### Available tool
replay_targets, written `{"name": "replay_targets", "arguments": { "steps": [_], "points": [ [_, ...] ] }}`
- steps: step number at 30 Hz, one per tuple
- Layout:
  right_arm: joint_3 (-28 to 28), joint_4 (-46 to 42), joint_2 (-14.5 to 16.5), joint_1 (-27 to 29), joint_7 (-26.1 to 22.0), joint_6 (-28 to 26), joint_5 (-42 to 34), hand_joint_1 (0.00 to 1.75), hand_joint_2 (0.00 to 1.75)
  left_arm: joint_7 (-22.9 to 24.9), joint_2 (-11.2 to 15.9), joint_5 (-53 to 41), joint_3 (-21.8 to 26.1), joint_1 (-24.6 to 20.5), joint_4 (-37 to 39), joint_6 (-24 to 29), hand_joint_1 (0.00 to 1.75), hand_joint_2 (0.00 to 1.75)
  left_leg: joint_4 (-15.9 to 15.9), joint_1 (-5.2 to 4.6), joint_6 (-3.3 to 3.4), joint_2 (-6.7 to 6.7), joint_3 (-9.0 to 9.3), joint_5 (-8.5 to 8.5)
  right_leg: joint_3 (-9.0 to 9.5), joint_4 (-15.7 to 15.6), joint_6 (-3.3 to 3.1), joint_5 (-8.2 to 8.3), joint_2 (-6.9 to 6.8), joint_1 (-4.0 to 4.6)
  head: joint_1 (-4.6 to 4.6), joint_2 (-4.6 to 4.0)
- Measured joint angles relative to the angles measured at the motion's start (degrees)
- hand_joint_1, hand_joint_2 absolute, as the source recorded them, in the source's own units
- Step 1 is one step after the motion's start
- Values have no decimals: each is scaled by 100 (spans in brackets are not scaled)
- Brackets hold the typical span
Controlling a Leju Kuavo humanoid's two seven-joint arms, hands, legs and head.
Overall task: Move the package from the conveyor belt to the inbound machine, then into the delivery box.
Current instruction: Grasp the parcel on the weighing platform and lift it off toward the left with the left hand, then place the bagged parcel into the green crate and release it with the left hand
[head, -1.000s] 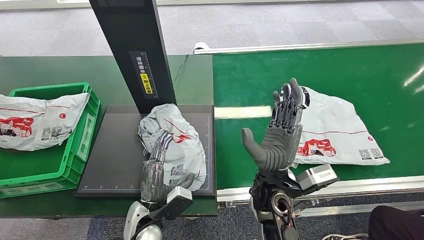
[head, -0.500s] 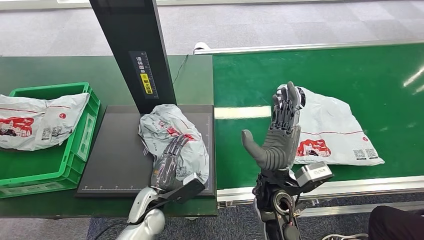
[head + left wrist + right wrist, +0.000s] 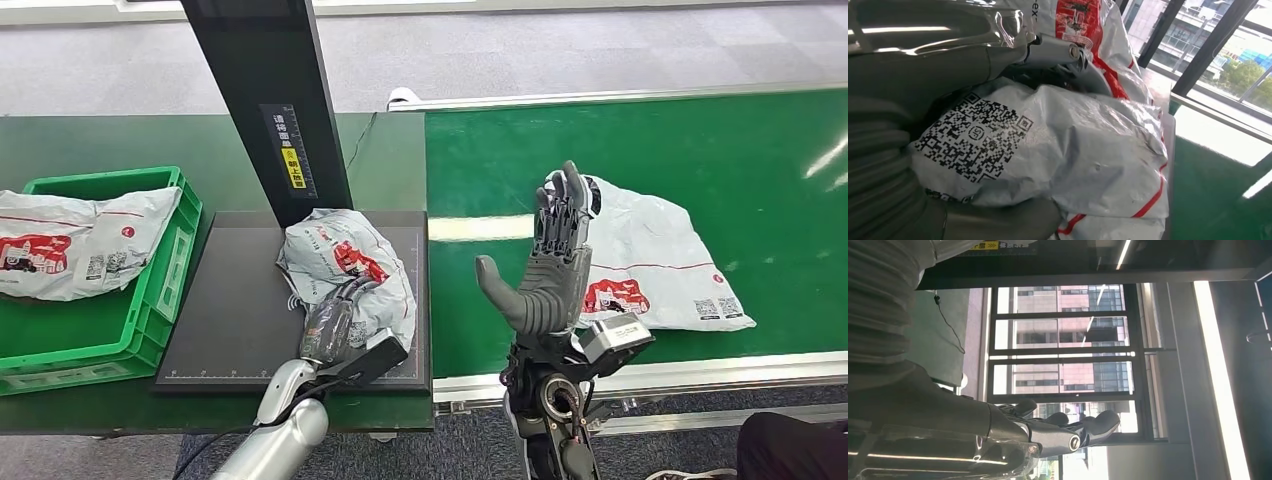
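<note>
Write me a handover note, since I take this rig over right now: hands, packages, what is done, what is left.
Left hand: fingers wrapped around the crumpled grey plastic mailer package on the black inbound machine platform; the left wrist view shows the grip.
Right hand: open, raised upright above the green conveyor belt, holding nothing.
A flat grey mailer package lies on the belt behind it.
The green plastic delivery box holds one grey mailer bag.
Done: crumpled package at the machine.
Left: move it into the box, then handle the belt package.
</note>
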Motion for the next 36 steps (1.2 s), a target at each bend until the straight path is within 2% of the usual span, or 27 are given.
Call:
{"name": "replay_targets", "arguments": {
  "steps": [2,7,12,16,21,25,30,36],
  "points": [
    [5,30,0,-22,0,-25,-9,0,175,-73,1,20,39,-6,9,107,175,175,0,0,0,0,2,1,2,0,-2,2,0,0,0,0],
    [27,69,-2,-30,0,-170,-38,0,175,-447,6,194,287,27,-48,593,175,175,0,0,-1,1,6,3,-1,1,-4,5,1,1,0,1],
    [31,43,-2,106,0,-339,-40,0,175,-1164,5,790,695,342,-661,1317,175,175,1,0,-2,6,-5,4,-22,2,-4,6,6,2,-1,1],
    [23,-4,-2,229,0,-419,-40,0,175,-1835,-73,1357,1048,1042,-2371,1523,175,175,2,1,-2,12,-27,3,-46,4,-4,6,10,2,-1,0],
    [-11,-77,-4,323,0,-460,-26,0,175,-1940,-130,1614,1128,1817,-4888,1548,175,175,2,1,-2,12,-50,2,-65,3,-3,5,9,2,0,0],
    [-36,-113,-2,342,0,-460,16,0,175,-1944,-139,1762,1168,2019,-6464,1551,175,175,2,1,-2,10,-51,2,-65,1,-3,5,7,2,0,0],
    [-77,-129,-2,363,0,-459,52,0,175,-1944,-118,2056,1222,2000,-7656,1550,175,175,2,1,-2,9,-46,3,-60,1,-3,6,7,2,0,1],
    [-112,-147,-2,364,0,-435,63,0,175,-1942,-79,2174,1410,1878,-8141,1547,175,175,2,2,-3,9,-43,4,-58,3,-4,6,8,2,0,1]
  ]
}}
